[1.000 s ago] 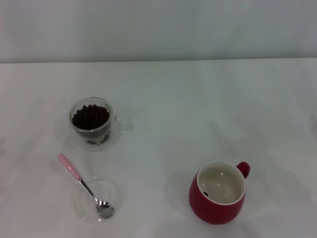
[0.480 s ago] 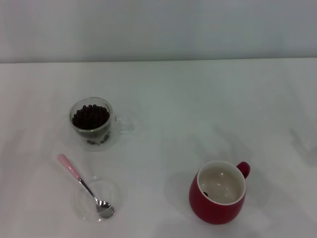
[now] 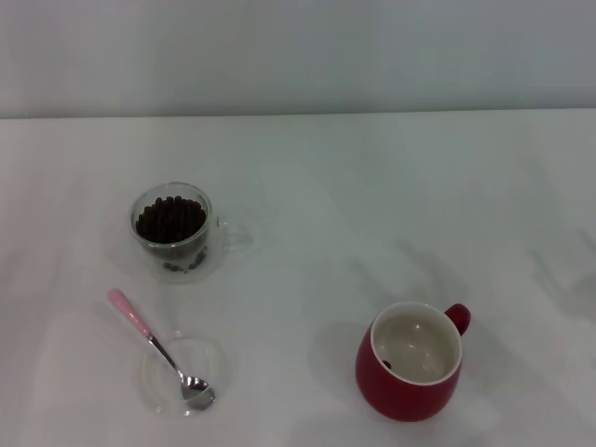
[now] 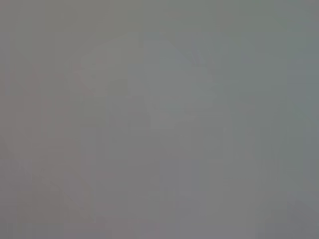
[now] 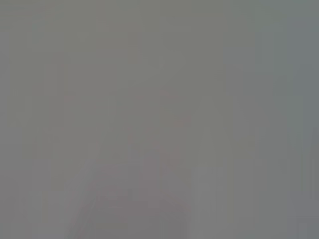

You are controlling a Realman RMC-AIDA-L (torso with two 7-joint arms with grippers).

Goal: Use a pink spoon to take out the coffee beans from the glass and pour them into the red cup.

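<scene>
The glass [image 3: 173,233] stands at the left of the white table, its clear handle pointing right, and it holds a heap of dark coffee beans [image 3: 170,219]. Nearer to me, the pink spoon [image 3: 158,350] lies with its metal bowl resting in a flat clear saucer [image 3: 183,374] and its pink handle pointing up and to the left. The red cup [image 3: 411,361] sits at the lower right with its white inside showing and a dark speck at its inner left wall. Neither gripper appears in the head view, and both wrist views show only a blank grey field.
A pale wall rises behind the table's far edge [image 3: 298,115]. Faint shadows lie on the table at the right, near the red cup.
The objects have not moved. Faint shadows on the table's right side have shifted slightly.
</scene>
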